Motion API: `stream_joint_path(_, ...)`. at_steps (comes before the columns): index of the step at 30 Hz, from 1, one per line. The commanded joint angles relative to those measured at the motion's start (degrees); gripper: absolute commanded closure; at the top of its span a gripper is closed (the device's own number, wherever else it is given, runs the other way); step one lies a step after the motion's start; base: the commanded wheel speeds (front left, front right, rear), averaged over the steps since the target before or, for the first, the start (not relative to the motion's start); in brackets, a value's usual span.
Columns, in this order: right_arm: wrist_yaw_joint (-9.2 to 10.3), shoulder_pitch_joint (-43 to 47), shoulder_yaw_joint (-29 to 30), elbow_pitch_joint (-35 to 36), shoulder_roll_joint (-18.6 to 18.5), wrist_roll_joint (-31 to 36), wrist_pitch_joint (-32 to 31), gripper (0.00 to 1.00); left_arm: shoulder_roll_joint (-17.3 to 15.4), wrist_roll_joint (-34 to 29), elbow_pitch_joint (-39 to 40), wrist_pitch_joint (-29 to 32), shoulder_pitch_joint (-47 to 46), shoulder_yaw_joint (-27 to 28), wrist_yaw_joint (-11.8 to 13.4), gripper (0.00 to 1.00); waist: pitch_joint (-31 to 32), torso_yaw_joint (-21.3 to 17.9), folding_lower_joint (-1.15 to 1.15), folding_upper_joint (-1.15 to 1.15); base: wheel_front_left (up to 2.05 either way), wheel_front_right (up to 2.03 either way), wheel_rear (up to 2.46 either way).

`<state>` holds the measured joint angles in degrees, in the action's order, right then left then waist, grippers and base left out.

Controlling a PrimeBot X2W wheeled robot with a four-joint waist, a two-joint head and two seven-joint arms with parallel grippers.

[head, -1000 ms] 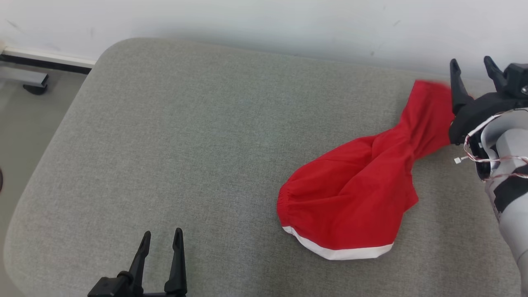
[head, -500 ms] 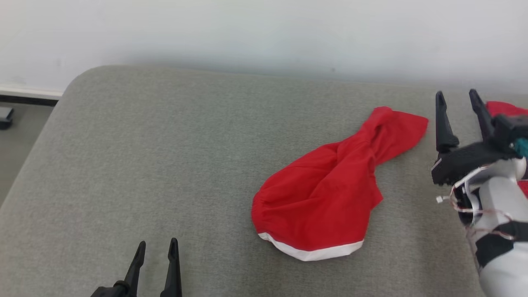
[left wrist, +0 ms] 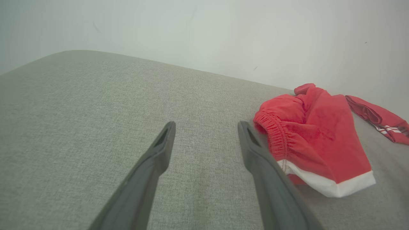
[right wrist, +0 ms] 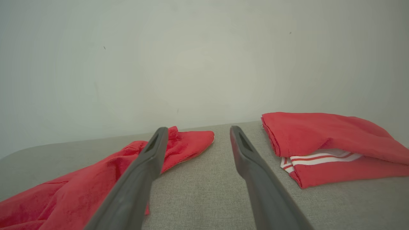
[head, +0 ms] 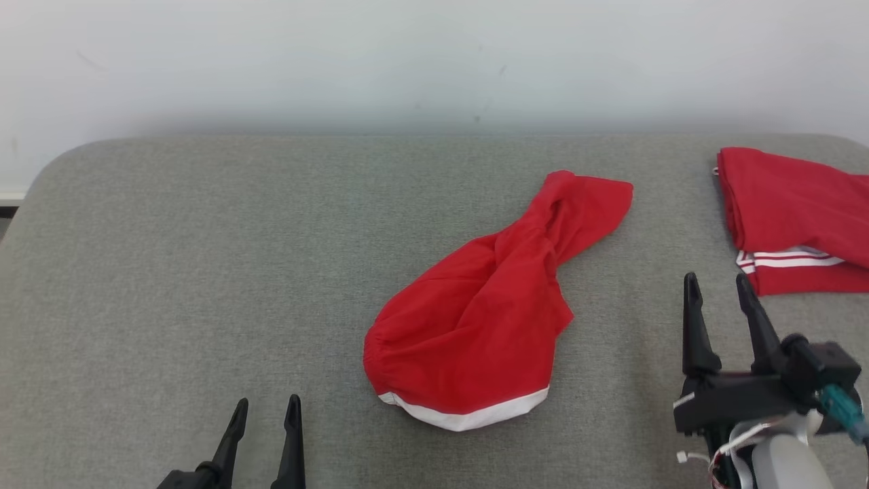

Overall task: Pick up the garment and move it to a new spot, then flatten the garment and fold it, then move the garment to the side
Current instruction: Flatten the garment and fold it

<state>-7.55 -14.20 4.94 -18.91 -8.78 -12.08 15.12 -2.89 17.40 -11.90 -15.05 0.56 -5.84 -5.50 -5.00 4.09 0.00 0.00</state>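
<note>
The left gripper point(head: 267, 402) has its two long dark fingers apart with nothing between them but the grey woven fabric cushion point(head: 204, 272); the right gripper point(head: 717, 278) likewise stands with its fingers spread and empty; between the two, ahead of the left fingers and to their right, and to the left of the right fingers, lies the crumpled red fabric garment with a white band along one edge point(head: 475, 319); its wide, gathered end with the white band points back toward the left fingers, and its narrow, twisted end runs away toward the pale wall point(head: 407, 61); in the head view a strip of bare cushion separates the garment from both pairs of fingers; in the left wrist view the gathered elastic edge sits just beside the right-hand finger point(left wrist: 255, 153), partly hidden behind it; in the right wrist view the narrow end shows behind the left-hand finger point(right wrist: 150, 156), and reaches well into the gap between the fingertips, with bare cushion in the rest of it; just ahead of the right fingers and to their right rests a folded red cloth with white stripes point(head: 794, 210), apart from the garment and near the cushion's far right corner.
</note>
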Motion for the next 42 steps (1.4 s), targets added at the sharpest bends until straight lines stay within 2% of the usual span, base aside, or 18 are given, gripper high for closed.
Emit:
stream_joint_path(1, 0.16, 2.9, 0.7, 2.1, 1.6, 0.0, 0.0, 0.00, 0.0, -0.4, -0.4, -0.2, -0.8, -0.3, -0.2, 0.00, -0.2, -1.2, 0.00, 0.00, 0.00, 0.00, 0.00)
stream_joint_path(6, 0.16, 8.7, 0.8, 6.0, 4.6, 0.0, 0.0, 0.00, 0.0, -1.0, -1.7, -0.2, -2.2, -0.9, -1.0, 0.00, -1.0, -2.9, 0.00, 0.00, 0.00, 0.00, 0.00)
stream_joint_path(10, 0.16, 10.9, 0.1, 6.3, 5.4, -0.6, 0.0, 0.00, 0.0, -1.1, -3.6, -0.2, -3.1, -1.9, -1.5, 0.00, -1.6, -4.1, 0.00, 0.00, 0.00, 0.00, 0.00)
stream_joint_path(17, 0.16, 11.7, -1.8, 6.5, 6.0, -2.2, 0.0, 0.00, -0.1, -2.3, -10.3, -0.2, -6.4, -4.8, -1.9, 0.00, -2.9, -7.0, 0.00, 0.00, 0.00, 0.00, 0.00)
stream_joint_path(24, 0.16, 10.9, -2.2, 6.2, 6.0, -3.2, 0.0, 0.00, -1.0, 0.7, -14.8, -0.2, -9.6, -9.2, -2.0, 0.02, -3.6, -8.7, 0.00, 0.00, 0.00, 0.00, 0.00)
stream_joint_path(25, 0.16, 11.0, -2.1, 6.2, 6.0, -3.2, 0.0, 0.00, -1.2, 1.1, -15.1, -0.2, -10.2, -9.7, -2.0, 0.73, -3.7, -8.7, 0.00, 0.00, 0.00, 0.00, 0.00)
stream_joint_path(26, 0.16, 11.0, -2.0, 6.2, 6.0, -3.1, 0.0, 0.00, -1.4, 1.5, -15.3, -0.2, -10.5, -9.9, -2.0, 1.00, -3.6, -8.7, 0.00, 0.00, 0.00, 0.00, 0.00)
stream_joint_path(32, 0.16, 12.5, -1.2, 6.3, 6.0, -2.6, 0.0, 0.00, -2.3, 2.5, -13.0, -0.2, -10.4, -9.7, -2.0, 1.00, -3.1, -6.6, 0.00, 0.00, 0.00, 0.00, 0.00)
stream_joint_path(42, 0.16, 12.8, -2.5, 4.4, 6.0, -2.8, 0.0, 0.00, -5.5, 1.8, -6.4, -0.2, -2.2, -4.9, -1.9, 1.00, -2.2, -1.4, 0.00, 0.00, 0.00, 0.00, 0.00)
